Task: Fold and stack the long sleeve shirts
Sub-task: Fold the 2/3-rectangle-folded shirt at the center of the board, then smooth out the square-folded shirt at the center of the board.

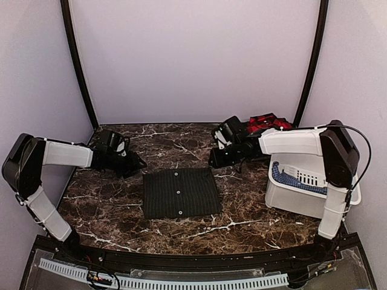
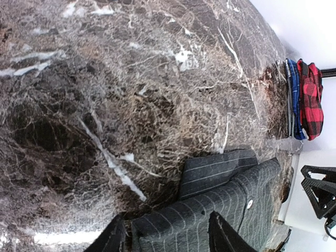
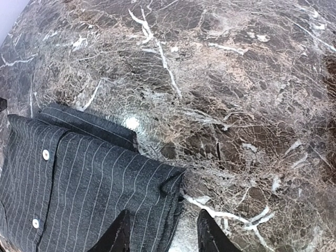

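A: Where do we have the charcoal shirt (image 1: 181, 193)?

B: Mid desk (image 1: 109, 205), folded to a flat rectangle, button side up. We count three white buttons (image 1: 179, 193) in a line down the middle. It lies between the two arms, a bit nearer the bases than either claw.

A: Left claw (image 1: 134, 163)?

B: Just off the shirt's far left corner. On the left wrist view we see both fingers (image 2: 223, 236) spread, with folded cloth showing past the gap. Nothing pinched. We can't tell whether the tips touch the fabric.

A: Right claw (image 1: 216, 161)?

B: Same, mirrored: at the far right corner. On the right wrist view the fingers (image 3: 118, 236) stand apart, and the folded corner sits just ahead of them. No grip on it that we see.

A: Plaid shirt (image 1: 266, 122)?

B: Back right corner of the desk, behind the right arm, well apart from the charcoal one. It looks bunched or stacked, and we can't tell the fold from here.

A: Anything else on the desk?

B: White bin (image 1: 302, 199) at the right edge, beside the right arm. A blue cloth (image 1: 293, 180) lies inside, below its rim.
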Robot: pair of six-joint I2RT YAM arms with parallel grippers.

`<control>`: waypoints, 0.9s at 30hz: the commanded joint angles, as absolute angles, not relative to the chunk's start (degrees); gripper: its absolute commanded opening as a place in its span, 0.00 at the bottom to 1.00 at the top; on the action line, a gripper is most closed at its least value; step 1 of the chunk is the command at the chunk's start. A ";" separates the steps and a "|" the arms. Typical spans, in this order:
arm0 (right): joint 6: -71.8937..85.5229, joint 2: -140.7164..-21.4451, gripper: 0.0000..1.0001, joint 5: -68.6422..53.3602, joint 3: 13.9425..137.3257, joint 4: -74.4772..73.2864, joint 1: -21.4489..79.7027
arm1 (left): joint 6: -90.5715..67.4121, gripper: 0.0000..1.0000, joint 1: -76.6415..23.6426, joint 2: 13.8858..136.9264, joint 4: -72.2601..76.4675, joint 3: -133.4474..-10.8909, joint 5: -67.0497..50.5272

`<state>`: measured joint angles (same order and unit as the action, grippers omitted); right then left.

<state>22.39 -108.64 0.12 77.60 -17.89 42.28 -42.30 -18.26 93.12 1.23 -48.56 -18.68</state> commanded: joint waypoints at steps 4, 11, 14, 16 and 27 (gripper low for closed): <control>21.08 -106.75 0.37 1.49 80.25 -20.28 45.94 | -38.76 0.49 -19.22 86.74 -3.81 -50.87 -15.15; 21.56 -110.71 0.32 0.88 82.65 -21.36 49.77 | -41.44 0.31 -25.63 82.93 -4.80 -50.05 -15.95; 21.85 -112.40 0.31 1.48 83.62 -21.43 49.80 | -42.14 0.28 -30.10 84.85 -3.33 -50.66 -18.40; 21.65 -113.87 0.30 2.26 84.64 -21.59 49.63 | -42.50 0.25 -32.42 87.41 -2.06 -51.49 -20.90; 21.86 -120.85 0.27 0.88 87.89 -20.72 45.08 | -42.03 0.22 -36.16 99.89 1.25 -58.57 -20.38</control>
<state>21.52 -118.50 1.08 85.06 -21.91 47.46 -43.13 -36.49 97.43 0.14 -54.48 -22.48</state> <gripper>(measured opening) 0.271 0.218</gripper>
